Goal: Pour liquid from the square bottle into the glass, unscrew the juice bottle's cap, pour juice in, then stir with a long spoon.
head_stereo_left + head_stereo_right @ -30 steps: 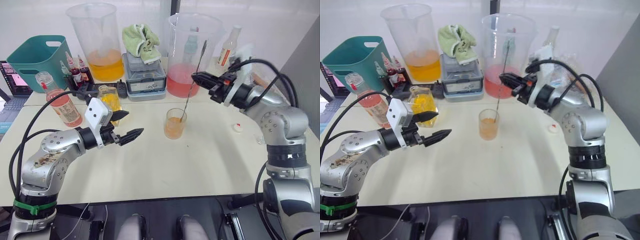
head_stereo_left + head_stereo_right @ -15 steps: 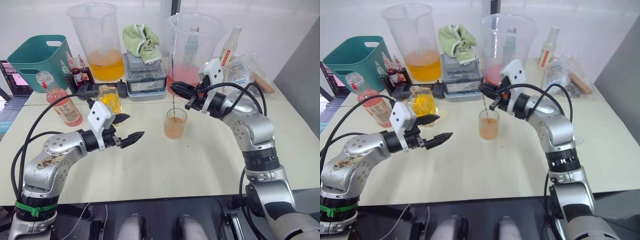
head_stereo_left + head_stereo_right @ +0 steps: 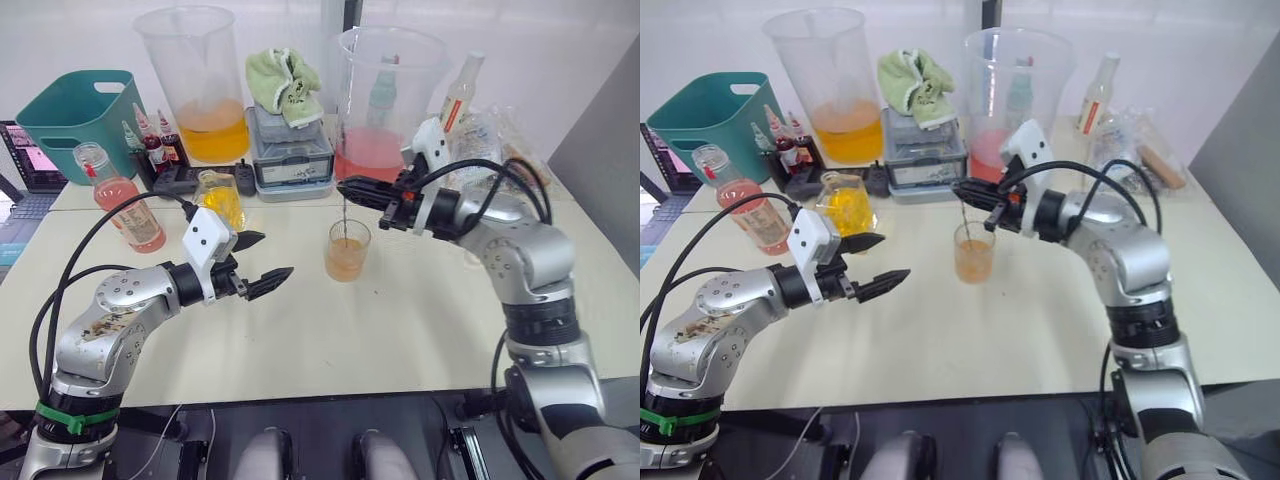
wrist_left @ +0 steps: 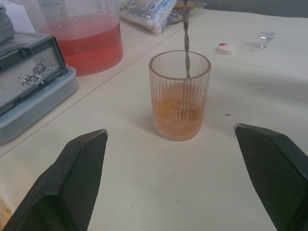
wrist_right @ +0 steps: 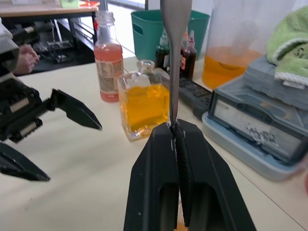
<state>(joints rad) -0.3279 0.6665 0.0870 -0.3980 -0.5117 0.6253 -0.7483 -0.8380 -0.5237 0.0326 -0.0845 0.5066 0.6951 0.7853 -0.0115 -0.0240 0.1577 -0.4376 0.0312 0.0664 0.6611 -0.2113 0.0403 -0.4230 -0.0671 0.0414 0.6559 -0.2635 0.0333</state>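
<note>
**Q:** Left eye view first: where does everything sit?

**A:** Centre of the frame, the glass stands on the table, partly full of orange liquid. The right gripper hangs just above it, fingers pressed together on the long spoon, whose lower end dips into the drink. The left gripper hovers lower left of the glass, fingers spread and holding nothing.

**Q:** And the bottles?

**A:** The square bottle is left of centre; the juice bottle is farther left, uncapped. The cap lies on the table beyond the glass in the left wrist view.

**Q:** What could go wrong?

**A:** Nothing steadies the glass. If the spoon pushes sideways against the rim, it could tip or slide, spilling the drink. A wide stir might also slop liquid over.
</note>
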